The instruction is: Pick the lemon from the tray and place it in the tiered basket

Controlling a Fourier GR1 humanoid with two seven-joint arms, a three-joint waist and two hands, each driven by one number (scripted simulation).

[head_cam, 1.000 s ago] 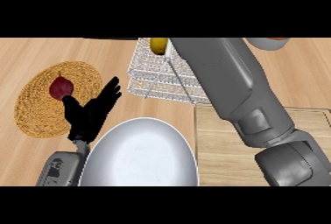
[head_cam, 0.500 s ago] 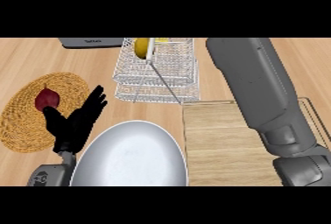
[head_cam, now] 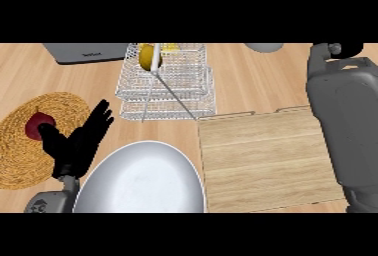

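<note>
Already the lemon (head_cam: 148, 55) sits in the upper level of the tiered basket (head_cam: 167, 95), against its wire wall, so the placing looks done. Only the right forearm (head_cam: 345, 120) shows, up the right edge; its hand is out of view. At lower left the left hand (head_cam: 79, 142) rests with fingers spread and straight over the woven tray (head_cam: 18, 150), beside a dark red fruit (head_cam: 38, 124), holding nothing.

kitchen | wood counter (head_cam: 244, 80) | wire tiered basket (head_cam: 168, 82) | plate (head_cam: 140, 180) | cutting board (head_cam: 269, 160)
</note>
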